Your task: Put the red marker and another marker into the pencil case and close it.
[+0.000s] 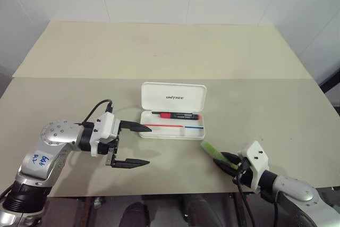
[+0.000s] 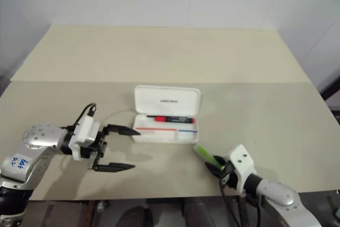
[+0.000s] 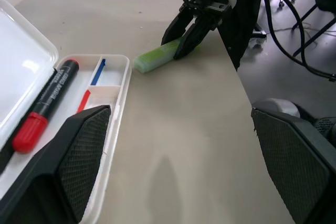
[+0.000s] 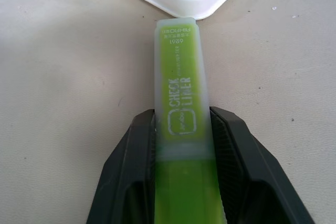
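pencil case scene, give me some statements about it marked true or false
1. The pencil case lies open. True.
2. The red marker lies on the table beside the case. False: it lies inside the case.
3. The right gripper is closed on the green highlighter. True.
4. The left gripper holds a thin blue stick. False: its jaws are open and hold nothing.
5. The highlighter is inside the case. False: it is on the table, just outside it.

A pale beige table (image 1: 79, 89) bears the open pencil case (image 1: 173, 98) and the green highlighter (image 1: 211, 150).
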`<state>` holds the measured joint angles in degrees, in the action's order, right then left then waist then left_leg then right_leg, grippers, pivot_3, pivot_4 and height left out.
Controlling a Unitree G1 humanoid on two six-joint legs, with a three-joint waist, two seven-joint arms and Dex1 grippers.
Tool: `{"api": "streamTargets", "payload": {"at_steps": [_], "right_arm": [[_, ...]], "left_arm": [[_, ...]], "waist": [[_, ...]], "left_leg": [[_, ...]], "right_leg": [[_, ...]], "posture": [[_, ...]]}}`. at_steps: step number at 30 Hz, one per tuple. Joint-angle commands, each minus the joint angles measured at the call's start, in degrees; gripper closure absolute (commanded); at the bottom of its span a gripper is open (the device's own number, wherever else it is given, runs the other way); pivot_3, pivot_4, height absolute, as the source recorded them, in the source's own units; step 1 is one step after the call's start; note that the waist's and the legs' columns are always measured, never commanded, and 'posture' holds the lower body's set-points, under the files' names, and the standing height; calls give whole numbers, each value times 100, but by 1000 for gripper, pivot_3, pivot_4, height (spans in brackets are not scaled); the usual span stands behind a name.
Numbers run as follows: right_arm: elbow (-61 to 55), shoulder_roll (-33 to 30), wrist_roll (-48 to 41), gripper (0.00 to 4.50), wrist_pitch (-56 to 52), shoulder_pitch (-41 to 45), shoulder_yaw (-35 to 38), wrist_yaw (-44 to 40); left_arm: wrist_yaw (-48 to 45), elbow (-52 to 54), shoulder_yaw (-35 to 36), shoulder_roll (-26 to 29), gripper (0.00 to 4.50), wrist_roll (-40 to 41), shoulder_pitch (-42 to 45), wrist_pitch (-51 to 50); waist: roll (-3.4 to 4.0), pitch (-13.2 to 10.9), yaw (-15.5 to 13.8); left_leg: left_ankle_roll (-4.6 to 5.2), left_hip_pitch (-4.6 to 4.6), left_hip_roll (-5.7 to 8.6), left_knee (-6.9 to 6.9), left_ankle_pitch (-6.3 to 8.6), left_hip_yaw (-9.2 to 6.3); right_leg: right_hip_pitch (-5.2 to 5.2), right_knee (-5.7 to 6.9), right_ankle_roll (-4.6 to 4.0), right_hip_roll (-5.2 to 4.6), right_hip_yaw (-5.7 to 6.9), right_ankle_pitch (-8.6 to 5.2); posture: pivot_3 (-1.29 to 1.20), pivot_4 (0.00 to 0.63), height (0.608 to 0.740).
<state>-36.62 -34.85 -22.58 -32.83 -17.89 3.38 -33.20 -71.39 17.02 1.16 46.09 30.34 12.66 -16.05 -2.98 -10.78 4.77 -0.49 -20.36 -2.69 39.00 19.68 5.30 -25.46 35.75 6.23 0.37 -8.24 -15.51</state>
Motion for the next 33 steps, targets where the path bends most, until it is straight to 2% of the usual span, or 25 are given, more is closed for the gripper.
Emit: {"api": "streamTargets", "payload": {"at_steps": [1, 6, 11, 14, 18, 21, 26, 33], "right_arm": [[114, -165, 148, 3402, -43, 17, 102, 8], [323, -462, 88, 3402, -22, -88, 726, -107], [570, -988, -63, 3402, 94, -207, 1727, -580], [686, -1201, -108, 3402, 225, -225, 1972, -908], [983, -1619, -325, 3402, 370, 383, 2269, -1452], [1149, -1625, -437, 3402, 451, 1328, 1790, -1579], [1399, -1157, -483, 3402, 454, 2881, 635, -1734], [2332, 13, -89, 3402, 864, 4533, -1126, -2308]], "left_arm": [[0, -86, 31, -56, 0, -66, 128, 179], [-50, -342, -18, -138, 0, -213, 245, 404], [-13, -728, -2, -244, 0, -382, 368, 703], [0, -905, 6, -317, 0, -463, 421, 846], [200, -1121, 114, -500, 0, -488, 496, 1006], [300, -1297, 240, -560, 0, -495, 564, 1103], [480, -1414, 608, -462, 0, -391, 459, 1124], [507, -1227, 1332, -34, 0, -356, -331, 1047]], "waist": [[-1, 1, 0], [-1, 1, -22], [-1, 1, -90], [-1, 1, -99], [5, -2, -29], [4, -1, 26], [6, -3, 72], [17, -10, 84]], "left_leg": [[0, 0, 1, 1, 0, 1], [1, 1, 5, 2, -1, 2], [21, -3, 21, 4, 1, 5], [22, -4, 23, 4, 1, 5], [20, 0, 11, 2, 2, 4], [24, 2, 12, 5, 0, 15], [24, 5, 1, 5, -4, 7], [15, -10, -12, 1, 2, 10]], "right_leg": [[0, 0, 0, -1, -1, 0], [2, 0, 0, -2, -2, 0], [7, -13, 1, -17, -5, 1], [7, -14, 26, -12, -6, 14], [6, -9, 26, -2, -7, 15], [9, -10, 35, -6, -19, 24], [9, -5, 24, 5, -14, 30], [-10, -6, 16, -6, -2, 24]], "posture": [[0, 150, 740], [0, 150, 740], [0, 150, 740], [0, 150, 740], [0, 150, 740], [0, 150, 740], [0, 150, 740], [0, 150, 740]]}}
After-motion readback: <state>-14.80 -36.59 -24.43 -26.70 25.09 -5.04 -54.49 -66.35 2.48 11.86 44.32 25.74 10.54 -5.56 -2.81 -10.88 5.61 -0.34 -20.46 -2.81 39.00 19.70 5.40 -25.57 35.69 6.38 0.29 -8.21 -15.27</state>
